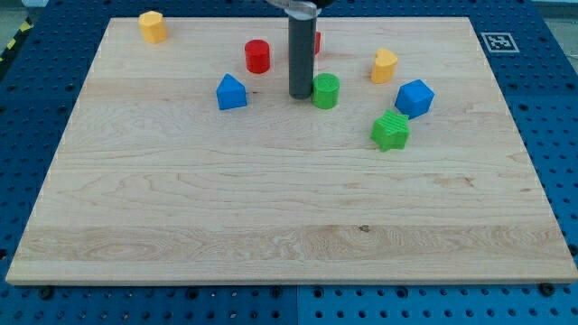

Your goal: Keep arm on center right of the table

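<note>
The wooden table top fills most of the view, resting on a blue perforated base, with a printed marker tag at its top-right corner. The lower half of the board carries nothing; all blocks sit in the upper half.

My rod comes down from the top edge, upright, near the board's mid-line. My tip rests on the wood, just beside the green cylinder on that block's left; whether they touch I cannot tell. The rod is a plain pusher with nothing to open or close, and it holds nothing.

Blocks, by apparent size: a blue angular block and a green star-like block stand close together toward the right edge; a blue house-shaped block lies left of my tip; a red cylinder sits above that; a yellow heart-like block lies right of the rod; a yellow block sits near the top-left corner. A sliver of a red block shows behind the rod, shape not readable.

Finding: the target, the centre of the right side, lies to the right of my tip and lower on the board. In my judgement the straight path there crosses the green cylinder and the green and blue pair, so disturbance is a risk.
</note>
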`<state>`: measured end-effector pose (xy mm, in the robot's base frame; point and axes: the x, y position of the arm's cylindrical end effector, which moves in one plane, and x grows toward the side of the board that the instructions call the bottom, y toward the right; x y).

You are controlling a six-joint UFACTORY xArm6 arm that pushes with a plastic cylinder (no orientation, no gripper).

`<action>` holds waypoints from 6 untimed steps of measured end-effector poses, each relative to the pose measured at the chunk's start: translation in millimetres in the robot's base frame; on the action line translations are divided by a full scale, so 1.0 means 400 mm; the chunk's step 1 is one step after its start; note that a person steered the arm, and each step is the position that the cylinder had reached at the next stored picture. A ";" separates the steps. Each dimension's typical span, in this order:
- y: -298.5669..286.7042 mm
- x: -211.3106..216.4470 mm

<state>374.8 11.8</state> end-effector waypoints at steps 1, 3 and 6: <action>0.015 0.086; 0.206 0.338; 0.574 0.319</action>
